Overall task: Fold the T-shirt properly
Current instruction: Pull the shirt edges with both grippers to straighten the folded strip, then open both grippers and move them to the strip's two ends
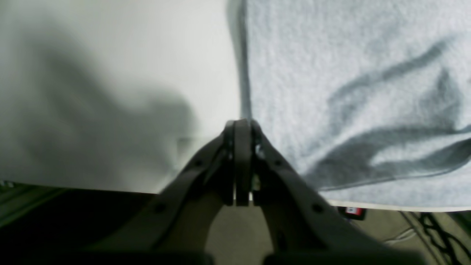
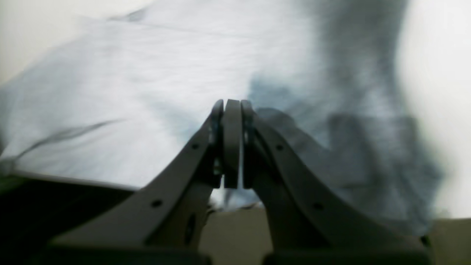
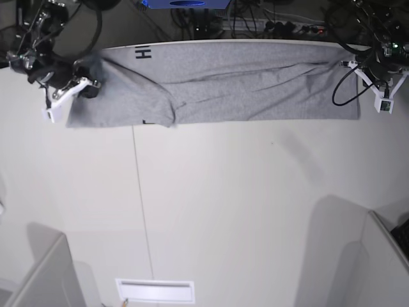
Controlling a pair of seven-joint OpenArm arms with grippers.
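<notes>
The heather-grey T-shirt (image 3: 243, 80) lies as a long folded strip along the far edge of the white table (image 3: 243, 204). Black lettering (image 3: 142, 54) shows on its far left part. My left gripper (image 3: 383, 102) is shut just off the shirt's right end. In the left wrist view its fingertips (image 1: 241, 125) sit at the shirt's edge (image 1: 331, 73), with no cloth seen between them. My right gripper (image 3: 56, 110) is shut at the shirt's left end. In the blurred right wrist view it (image 2: 232, 105) hovers over wrinkled grey cloth (image 2: 128, 92).
Cables and a blue box (image 3: 185, 4) crowd the space behind the table. A seam (image 3: 139, 192) runs down the tabletop. A white slotted plate (image 3: 155, 291) sits at the front edge. Grey bins stand at the front left (image 3: 38, 275) and front right (image 3: 383, 256).
</notes>
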